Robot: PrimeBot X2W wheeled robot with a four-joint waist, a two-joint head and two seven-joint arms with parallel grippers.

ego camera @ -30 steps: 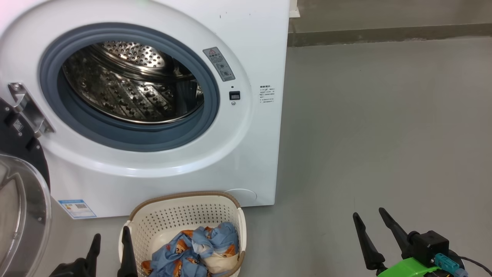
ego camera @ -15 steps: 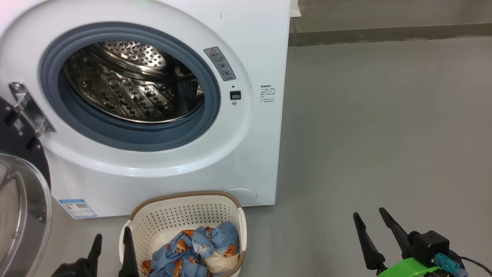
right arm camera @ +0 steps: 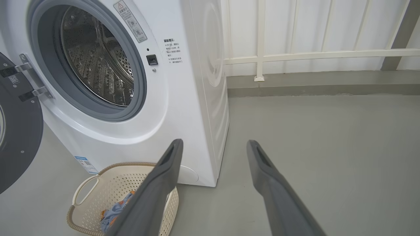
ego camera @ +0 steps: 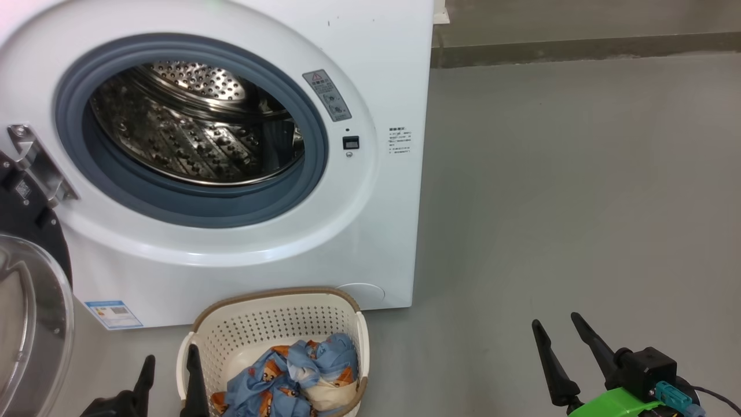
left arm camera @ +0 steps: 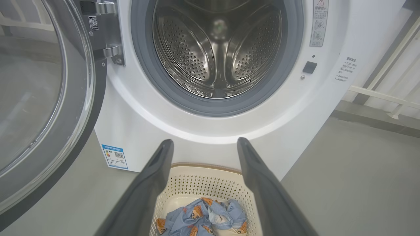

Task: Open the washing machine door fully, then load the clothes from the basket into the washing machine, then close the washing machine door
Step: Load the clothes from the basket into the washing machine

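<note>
The white washing machine (ego camera: 376,75) stands with its steel drum (ego camera: 191,127) exposed. Its door (ego camera: 29,324) hangs swung wide to the left on its hinge, the glass bowl facing me; the left wrist view shows the door (left arm camera: 42,98) too. The cream basket (ego camera: 278,324) sits on the floor in front of the machine and holds the clothes (ego camera: 289,376), a light blue and cream heap. My left gripper (ego camera: 170,354) is open just left of the basket, low in the view, and its fingers (left arm camera: 154,177) frame the basket. My right gripper (ego camera: 554,319) is open over bare floor, far right.
Grey floor (ego camera: 579,202) stretches to the right of the machine. A low grey kerb (ego camera: 579,49) runs along the back, and a white railing (right arm camera: 311,54) stands above it. A blue label (ego camera: 113,313) is stuck at the machine's lower left corner.
The head view has shifted slightly, so the whole picture sits a little further left. Both grippers, the basket and the door stay as they were.
</note>
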